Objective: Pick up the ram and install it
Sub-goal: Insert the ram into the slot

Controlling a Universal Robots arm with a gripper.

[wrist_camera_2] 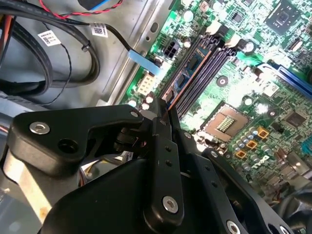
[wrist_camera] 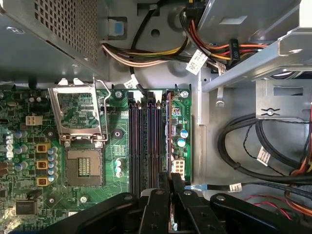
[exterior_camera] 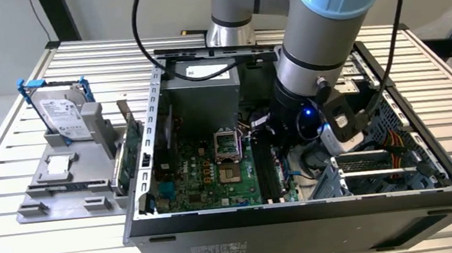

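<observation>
The ram (wrist_camera: 169, 139) is a thin blue stick seen edge-on, standing in line with the memory slot nearest the case's cable side, on the green motherboard (wrist_camera: 29, 161). In the second wrist view the ram (wrist_camera_2: 192, 73) shows small dark chips along its side. My gripper (wrist_camera: 171, 184) is shut on the ram's near end, with a black finger (wrist_camera: 158, 204) on each side of the board. The gripper (wrist_camera_2: 164, 109) sits low over the slot. In the exterior view the gripper (exterior_camera: 267, 136) is deep inside the open computer case (exterior_camera: 301, 218).
Empty dark memory slots (wrist_camera: 139, 141) lie beside the ram, with the CPU socket (wrist_camera: 80, 117) further over. Black cable bundles (wrist_camera: 243, 146) run along the case wall. Outside the case stand a green expansion card (exterior_camera: 132, 145) and a hard drive (exterior_camera: 63, 117) on a grey stand.
</observation>
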